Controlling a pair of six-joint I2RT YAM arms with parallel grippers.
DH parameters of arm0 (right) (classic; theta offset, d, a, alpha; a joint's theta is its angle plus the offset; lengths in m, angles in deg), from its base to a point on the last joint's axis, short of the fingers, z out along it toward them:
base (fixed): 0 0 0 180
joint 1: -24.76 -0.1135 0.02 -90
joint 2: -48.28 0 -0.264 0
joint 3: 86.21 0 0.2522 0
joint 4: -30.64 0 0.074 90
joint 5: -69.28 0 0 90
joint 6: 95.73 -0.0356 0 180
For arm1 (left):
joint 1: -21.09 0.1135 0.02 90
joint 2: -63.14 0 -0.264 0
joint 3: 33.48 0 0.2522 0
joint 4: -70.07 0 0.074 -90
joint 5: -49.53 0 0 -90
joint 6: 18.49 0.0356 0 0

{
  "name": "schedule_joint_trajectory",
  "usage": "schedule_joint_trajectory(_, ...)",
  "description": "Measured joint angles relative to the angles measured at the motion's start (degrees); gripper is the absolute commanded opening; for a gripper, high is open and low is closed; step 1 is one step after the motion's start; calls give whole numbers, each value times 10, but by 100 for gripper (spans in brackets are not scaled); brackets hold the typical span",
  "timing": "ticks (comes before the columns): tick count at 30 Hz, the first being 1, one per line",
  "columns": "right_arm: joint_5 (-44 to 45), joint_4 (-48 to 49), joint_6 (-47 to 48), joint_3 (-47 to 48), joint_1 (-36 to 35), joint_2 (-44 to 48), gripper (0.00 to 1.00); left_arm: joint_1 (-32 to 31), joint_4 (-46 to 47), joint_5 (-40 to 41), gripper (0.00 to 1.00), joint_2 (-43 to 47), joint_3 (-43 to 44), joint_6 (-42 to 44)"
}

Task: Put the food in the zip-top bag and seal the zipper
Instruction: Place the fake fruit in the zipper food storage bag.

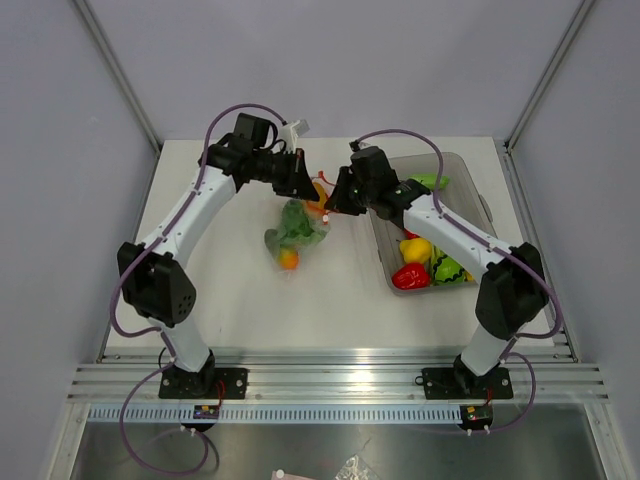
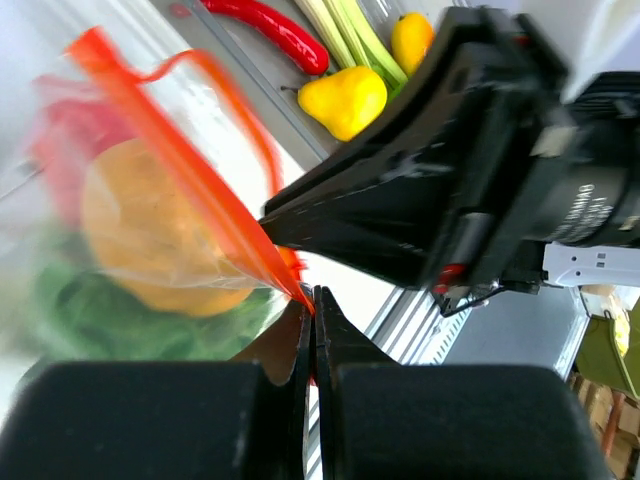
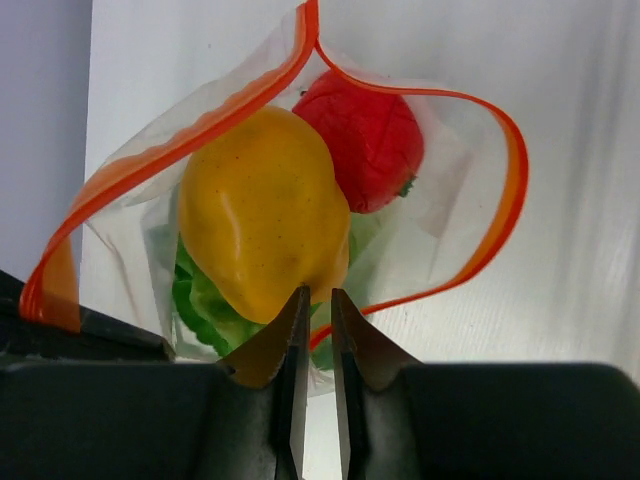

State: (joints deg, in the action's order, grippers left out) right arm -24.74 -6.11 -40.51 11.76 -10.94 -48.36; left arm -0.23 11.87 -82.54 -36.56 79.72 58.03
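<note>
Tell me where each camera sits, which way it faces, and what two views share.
Top external: above and behind the arms, looking down on the table; both arms show whole, left gripper and right gripper both at the bag.
Left wrist: on the left arm, looking along its shut fingers at the zipper; the right arm shows opposite.
Right wrist: on the right arm, looking into the open bag; own fingers at its lip.
Shared: both wrist views show the bag's orange fruit.

Gaping zip-top bag (image 3: 452, 170); food (image 3: 265, 215) inside
</note>
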Motion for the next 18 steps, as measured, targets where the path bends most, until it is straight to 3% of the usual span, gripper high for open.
schedule_joint_trajectory(11,-62,26,-12,-5,-3,-42,20,-20,-1,-2,0,-43,2,2)
schedule_joint_trajectory(18,-69,28,-10,-54,-3,13,25,-23,-1,-2,0,-43,2,7)
